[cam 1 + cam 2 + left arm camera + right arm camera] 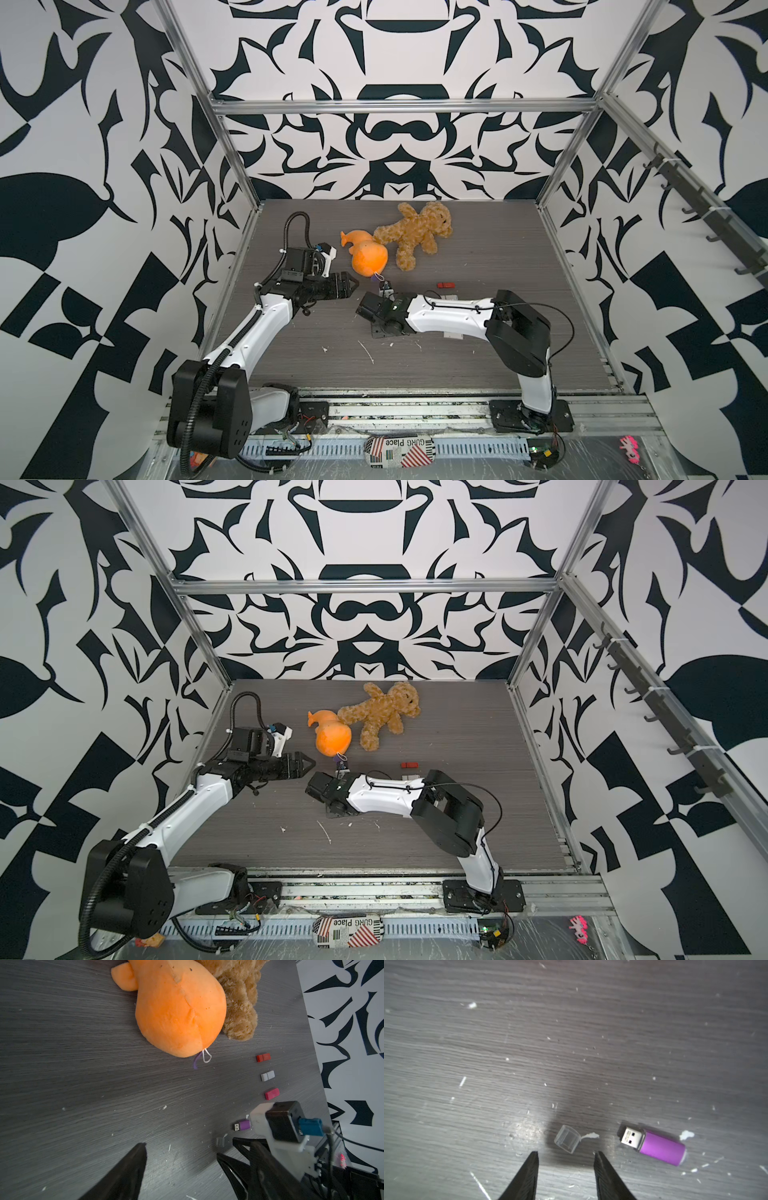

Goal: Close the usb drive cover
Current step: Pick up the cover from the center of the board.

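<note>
Here, my right end effector [566, 1154] hung partly open and empty over the bench [571, 1022].
The clear cover [568, 1138] lay just ahead of it, apart from the purple usb drive [658, 1147] lying nearby.

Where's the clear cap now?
In the right wrist view, the clear cap lies on the table just before the right gripper, beside the purple drive.
</note>
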Controlling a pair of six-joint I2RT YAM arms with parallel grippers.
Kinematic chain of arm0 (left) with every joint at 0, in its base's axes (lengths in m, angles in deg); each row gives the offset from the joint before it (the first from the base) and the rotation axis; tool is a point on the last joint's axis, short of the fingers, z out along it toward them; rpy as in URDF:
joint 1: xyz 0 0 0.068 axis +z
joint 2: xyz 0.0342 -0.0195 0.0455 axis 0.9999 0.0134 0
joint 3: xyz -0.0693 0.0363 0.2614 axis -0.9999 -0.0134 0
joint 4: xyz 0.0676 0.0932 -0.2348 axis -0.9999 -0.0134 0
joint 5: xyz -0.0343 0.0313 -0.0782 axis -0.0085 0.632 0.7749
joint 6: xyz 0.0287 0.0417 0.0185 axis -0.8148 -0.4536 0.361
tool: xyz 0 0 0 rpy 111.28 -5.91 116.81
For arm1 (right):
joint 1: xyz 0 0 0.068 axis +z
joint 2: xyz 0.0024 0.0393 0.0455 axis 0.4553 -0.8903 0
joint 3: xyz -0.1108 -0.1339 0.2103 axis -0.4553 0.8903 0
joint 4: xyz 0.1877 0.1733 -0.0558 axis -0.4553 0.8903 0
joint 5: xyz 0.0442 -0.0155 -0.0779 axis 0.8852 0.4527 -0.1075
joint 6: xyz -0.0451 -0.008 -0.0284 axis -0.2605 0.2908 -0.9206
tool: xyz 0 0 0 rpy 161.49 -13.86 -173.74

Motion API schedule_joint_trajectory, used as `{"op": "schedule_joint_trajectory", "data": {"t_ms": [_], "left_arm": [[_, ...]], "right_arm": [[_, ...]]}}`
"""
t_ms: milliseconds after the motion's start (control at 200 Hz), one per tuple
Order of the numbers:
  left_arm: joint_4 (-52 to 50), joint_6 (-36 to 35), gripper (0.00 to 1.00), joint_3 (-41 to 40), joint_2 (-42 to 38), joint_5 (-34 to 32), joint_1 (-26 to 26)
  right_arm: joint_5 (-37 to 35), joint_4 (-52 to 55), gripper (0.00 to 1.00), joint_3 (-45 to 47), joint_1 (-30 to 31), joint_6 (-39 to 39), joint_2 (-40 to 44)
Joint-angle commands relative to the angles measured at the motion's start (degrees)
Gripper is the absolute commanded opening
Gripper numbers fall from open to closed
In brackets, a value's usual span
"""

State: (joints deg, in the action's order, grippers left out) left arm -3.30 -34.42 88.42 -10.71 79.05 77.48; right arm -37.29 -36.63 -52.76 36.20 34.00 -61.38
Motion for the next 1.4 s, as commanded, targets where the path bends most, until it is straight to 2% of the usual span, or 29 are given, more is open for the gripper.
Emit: {"op": "schedule_joint_trajectory", "data": {"t_ms": [0,455,885,1155,1400], "left_arm": [[-1.8,-1.3,0.82,-0.6,-0.7,1.8,0.3],[-0.8,-1.4,0.82,-0.2,1.3,3.7,0.2],[0.7,-0.3,0.82,-0.8,3.1,6.2,0.2],[0.9,-0.1,0.82,-1.0,3.2,7.1,0.2],[0.4,0.4,0.82,-0.5,4.2,9.1,0.3]], "right_arm": [[-3.8,2.6,0.46,-2.3,0.4,5.0,0.4],[-4.3,1.8,0.40,-4.3,1.0,9.3,-4.3],[-5.9,5.6,0.25,-4.4,1.1,10.1,-5.6],[-4.6,5.6,0.20,-3.1,1.1,3.8,-5.2],[-0.2,1.3,0.17,1.3,0.7,-11.7,-3.2]]}}
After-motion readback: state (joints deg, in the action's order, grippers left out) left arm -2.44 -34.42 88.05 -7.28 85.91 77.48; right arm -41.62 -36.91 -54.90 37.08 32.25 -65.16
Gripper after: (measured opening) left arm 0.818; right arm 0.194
